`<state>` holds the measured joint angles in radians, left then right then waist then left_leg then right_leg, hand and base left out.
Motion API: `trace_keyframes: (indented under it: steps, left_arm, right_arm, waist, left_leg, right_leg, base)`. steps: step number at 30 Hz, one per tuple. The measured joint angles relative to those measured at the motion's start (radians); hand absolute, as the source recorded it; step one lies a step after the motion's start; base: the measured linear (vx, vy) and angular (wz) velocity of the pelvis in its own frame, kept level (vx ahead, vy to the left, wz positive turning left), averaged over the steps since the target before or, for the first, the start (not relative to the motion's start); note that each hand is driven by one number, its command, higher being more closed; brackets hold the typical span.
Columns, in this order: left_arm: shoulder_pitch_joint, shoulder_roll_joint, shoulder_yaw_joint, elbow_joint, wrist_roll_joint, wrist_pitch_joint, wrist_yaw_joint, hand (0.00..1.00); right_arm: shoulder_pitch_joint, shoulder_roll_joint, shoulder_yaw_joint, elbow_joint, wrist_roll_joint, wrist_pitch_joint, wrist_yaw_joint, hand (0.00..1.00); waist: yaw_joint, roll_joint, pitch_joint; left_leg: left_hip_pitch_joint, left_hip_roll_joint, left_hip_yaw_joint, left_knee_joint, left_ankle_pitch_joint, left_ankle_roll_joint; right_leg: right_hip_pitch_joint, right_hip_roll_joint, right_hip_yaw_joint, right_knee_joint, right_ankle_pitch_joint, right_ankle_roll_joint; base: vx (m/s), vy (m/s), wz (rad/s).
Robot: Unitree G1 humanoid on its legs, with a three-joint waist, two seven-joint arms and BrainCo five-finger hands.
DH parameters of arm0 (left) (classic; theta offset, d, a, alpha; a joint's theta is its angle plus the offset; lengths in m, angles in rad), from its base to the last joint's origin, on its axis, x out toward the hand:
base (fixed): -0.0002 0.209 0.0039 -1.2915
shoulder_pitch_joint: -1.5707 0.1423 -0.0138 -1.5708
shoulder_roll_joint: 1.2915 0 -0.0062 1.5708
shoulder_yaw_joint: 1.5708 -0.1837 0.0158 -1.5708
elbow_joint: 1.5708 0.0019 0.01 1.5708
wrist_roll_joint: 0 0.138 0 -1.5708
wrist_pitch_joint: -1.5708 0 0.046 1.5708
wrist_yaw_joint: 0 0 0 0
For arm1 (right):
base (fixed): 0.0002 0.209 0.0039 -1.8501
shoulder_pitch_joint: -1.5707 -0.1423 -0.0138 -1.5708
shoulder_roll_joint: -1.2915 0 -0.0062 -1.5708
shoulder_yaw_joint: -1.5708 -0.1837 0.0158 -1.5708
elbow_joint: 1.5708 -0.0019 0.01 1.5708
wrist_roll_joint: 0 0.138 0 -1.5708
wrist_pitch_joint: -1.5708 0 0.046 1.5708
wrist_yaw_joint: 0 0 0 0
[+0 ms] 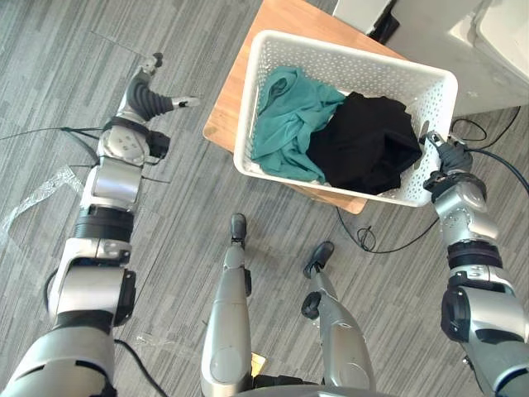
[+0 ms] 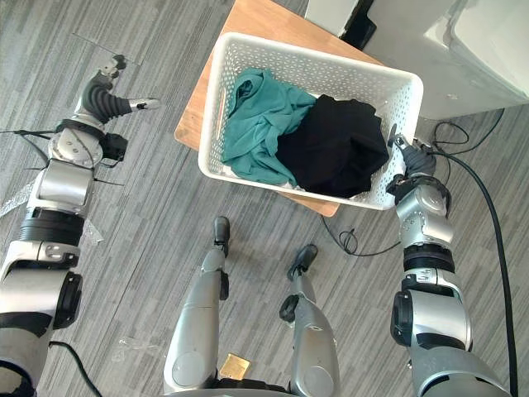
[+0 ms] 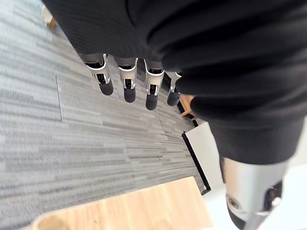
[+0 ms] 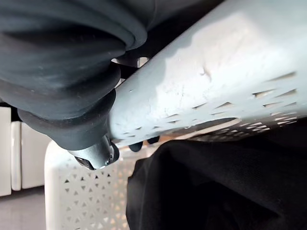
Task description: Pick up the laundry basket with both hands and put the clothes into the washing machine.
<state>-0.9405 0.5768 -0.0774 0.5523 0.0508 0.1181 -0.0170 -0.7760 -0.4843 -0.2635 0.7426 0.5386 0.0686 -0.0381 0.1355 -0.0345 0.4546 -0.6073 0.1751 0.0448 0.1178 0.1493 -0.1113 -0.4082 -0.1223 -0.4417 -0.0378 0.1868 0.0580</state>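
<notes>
A white perforated laundry basket (image 1: pixel 248 124) stands on a small wooden table (image 1: pixel 225 112). A teal garment (image 1: pixel 289 116) lies in its left half and a black garment (image 1: pixel 368 145) in its right half. My right hand (image 1: pixel 442 155) is at the basket's right rim; in the right wrist view the rim (image 4: pixel 201 81) runs between the thumb (image 4: pixel 96 153) and the fingers, whose dark tips peek out past it. My left hand (image 1: pixel 151 95) hangs over the floor well left of the basket, with its fingers (image 3: pixel 127 81) straight and holding nothing.
A white appliance (image 1: pixel 496 41) stands at the back right, just beyond the basket. Grey striped carpet (image 1: pixel 165 215) surrounds the table. A scrap of clear tape (image 1: pixel 37 194) lies on the floor at the left.
</notes>
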Motion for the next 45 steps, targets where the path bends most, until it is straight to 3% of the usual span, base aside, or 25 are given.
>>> trace_keyframes:
  steps: [7,14,25,26,35,36,40,41,45]
  left_arm:
    - [-0.106,-0.097,-0.076,0.162,-0.167,-0.03,0.002,0.0]
    - [-0.109,-0.109,-0.116,0.305,-0.165,-0.037,-0.03,0.0]
    - [-0.163,-0.141,-0.065,0.423,0.079,-0.037,-0.025,0.0]
    - [-0.171,-0.145,-0.057,0.432,0.08,-0.036,-0.025,1.0]
    - [-0.261,-0.14,-0.116,0.434,0.1,-0.035,0.003,1.0]
    - [-0.268,-0.133,-0.126,0.42,0.1,-0.034,0.007,0.0]
    - [-0.293,-0.132,-0.176,0.381,0.127,-0.018,0.024,0.0]
    - [-0.298,-0.126,-0.187,0.379,0.14,-0.012,0.025,1.0]
    - [-0.301,-0.096,-0.241,0.335,0.172,0.006,0.02,1.0]
  right_arm:
    - [-0.096,-0.001,0.07,0.077,0.002,-0.001,0.0,1.0]
    - [-0.142,0.007,0.106,0.116,0.005,-0.001,-0.002,1.0]
    - [-0.205,0.03,0.114,0.153,0.0,-0.003,-0.006,1.0]
    - [-0.208,0.034,0.113,0.153,0.0,-0.003,-0.008,1.0]
    - [-0.24,0.043,0.103,0.154,-0.111,-0.005,-0.027,1.0]
    - [-0.246,0.044,0.104,0.153,-0.129,-0.005,-0.027,1.0]
    - [-0.246,0.045,0.103,0.148,-0.162,-0.005,-0.028,1.0]
    - [-0.246,0.045,0.105,0.147,-0.168,-0.005,-0.028,1.0]
    - [-0.235,0.045,0.095,0.137,-0.182,-0.005,-0.028,1.0]
  waist:
    - [-0.021,0.0,0.0]
    - [-0.019,0.0,0.0]
    - [-0.025,-0.001,-0.001]
    - [-0.028,-0.001,-0.001]
    - [-0.043,-0.001,-0.001]
    - [-0.043,-0.001,-0.001]
    - [-0.044,-0.001,-0.001]
    - [-0.046,-0.001,-0.001]
    - [-0.046,-0.001,-0.001]
  left_leg:
    - [-0.007,0.008,-0.003,0.013,0.006,0.008]
    - [-0.01,0.024,0.005,0.015,0.006,0.008]
    - [-0.01,0.034,0.029,0.001,0.012,0.0]
    - [-0.007,0.034,0.029,-0.008,0.021,0.001]
    - [-0.003,0.03,0.026,-0.055,0.053,0.001]
    - [0.001,0.029,0.027,-0.064,0.058,0.0]
    - [0.009,0.029,0.029,-0.079,0.069,-0.001]
    - [0.01,0.028,0.029,-0.08,0.069,-0.001]
    - [0.011,0.023,0.031,-0.081,0.069,-0.001]
  right_leg:
    - [-0.001,0.002,0.0,0.0,0.001,0.0]
    - [-0.009,0.013,0.007,0.004,0.003,-0.002]
    - [-0.037,0.016,0.031,0.018,0.004,-0.003]
    - [-0.037,0.016,0.03,0.018,0.004,-0.004]
    - [-0.051,0.016,0.025,0.018,0.006,-0.007]
    - [-0.053,0.016,0.025,0.017,0.007,-0.007]
    - [-0.053,0.016,0.026,0.016,0.007,-0.007]
    - [-0.053,0.017,0.027,0.016,0.007,-0.007]
    - [-0.053,0.016,0.028,0.015,0.007,-0.007]
  base:
    - [0.01,0.001,-0.01]
    - [0.0,-0.005,-0.05]
    - [0.0,-0.005,-0.05]
    - [0.0,0.0,0.0]
    - [0.0,-0.003,0.02]
    - [0.0,0.0,0.0]
    - [0.0,0.0,0.0]
    - [0.0,0.0,0.0]
    - [0.0,0.0,0.0]
